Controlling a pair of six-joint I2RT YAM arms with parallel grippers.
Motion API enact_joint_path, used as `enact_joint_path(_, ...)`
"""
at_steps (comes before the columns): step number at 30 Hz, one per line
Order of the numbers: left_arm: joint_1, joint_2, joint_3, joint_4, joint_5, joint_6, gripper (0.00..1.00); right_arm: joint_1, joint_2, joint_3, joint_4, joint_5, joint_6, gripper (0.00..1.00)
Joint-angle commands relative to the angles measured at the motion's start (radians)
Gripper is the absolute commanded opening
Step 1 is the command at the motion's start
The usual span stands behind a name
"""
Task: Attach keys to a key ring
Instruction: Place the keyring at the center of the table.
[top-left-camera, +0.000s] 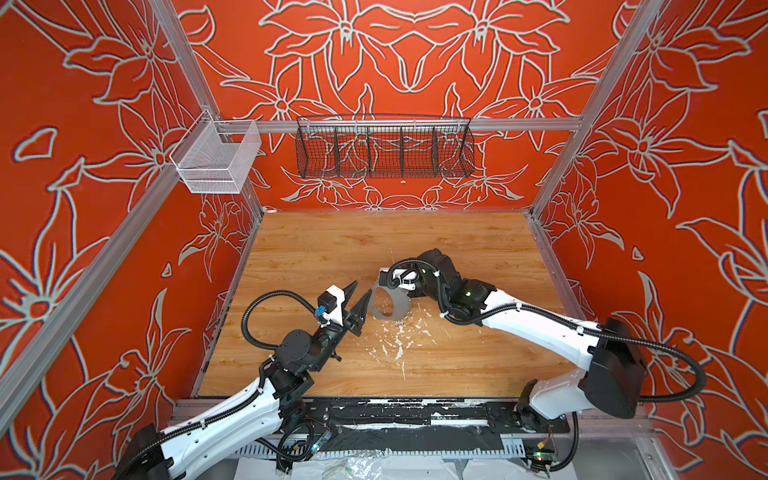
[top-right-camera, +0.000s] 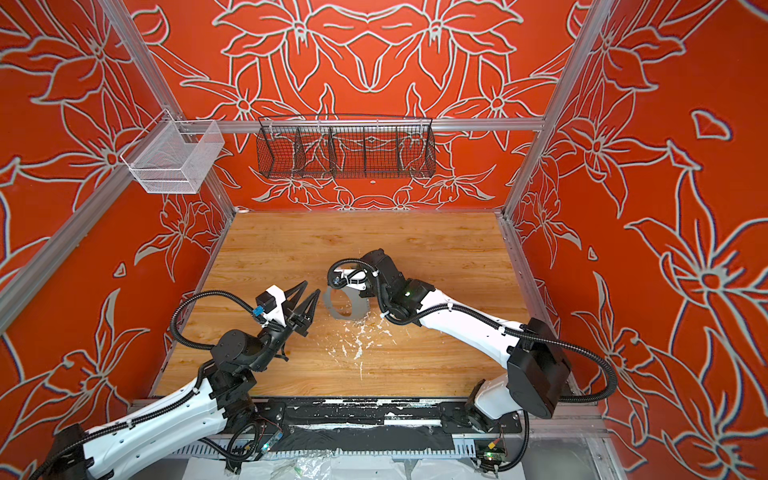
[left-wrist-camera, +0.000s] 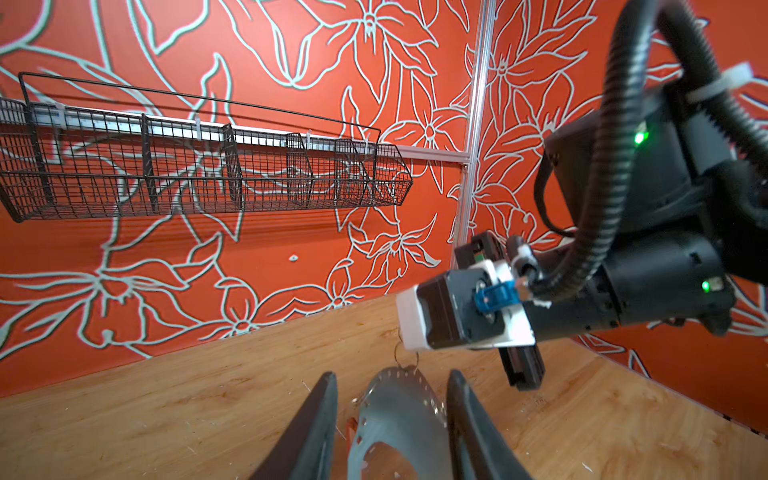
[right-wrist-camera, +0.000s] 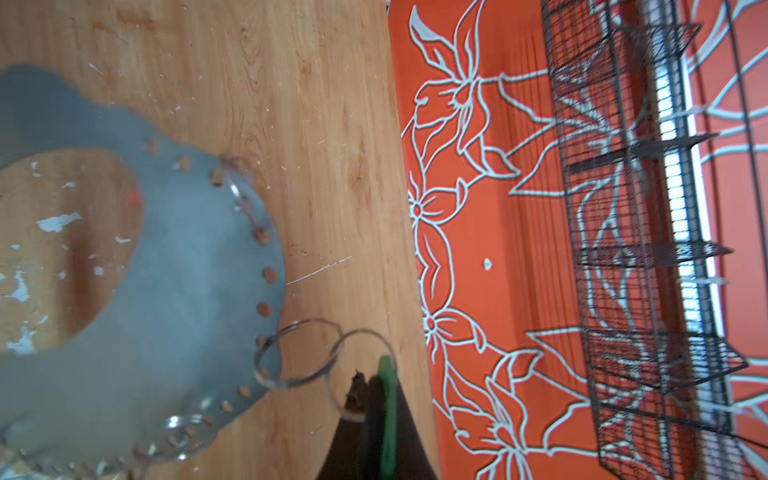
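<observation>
The key ring (top-left-camera: 394, 308) (top-right-camera: 348, 308) is a flat grey oval hoop lying mid-table in both top views. My left gripper (top-left-camera: 362, 289) (left-wrist-camera: 392, 376) is open just left of the hoop, with the hoop's near end (left-wrist-camera: 399, 411) showing between its fingers and touching neither. An orange-red key tag (left-wrist-camera: 352, 424) peeks out at the hoop's rim. My right gripper (right-wrist-camera: 376, 386) is shut on the green key (right-wrist-camera: 387, 415) at the hoop's far edge, beside two wire split rings (right-wrist-camera: 297, 355). In the top views the right wrist hides its fingers.
White paint flecks (top-left-camera: 399, 337) lie scattered in front of the hoop. A black wire basket (top-left-camera: 384, 151) hangs on the back rail and a white mesh basket (top-left-camera: 216, 160) on the left rail. Aluminium frame posts and red patterned walls close in the wooden table (top-left-camera: 457, 249).
</observation>
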Motion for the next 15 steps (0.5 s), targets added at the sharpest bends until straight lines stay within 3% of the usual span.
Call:
enact_joint_path(1,0.005,-0.019,-0.02,0.027,-0.008,0.006,0.44,0.008,-0.039,-0.081,0.009,0.007,0.149,0.0)
enact_joint_path(15,0.006,0.006,-0.013,0.034,-0.011,0.012,0.44,0.045,-0.282,-0.298,0.002,-0.213,0.463,0.0)
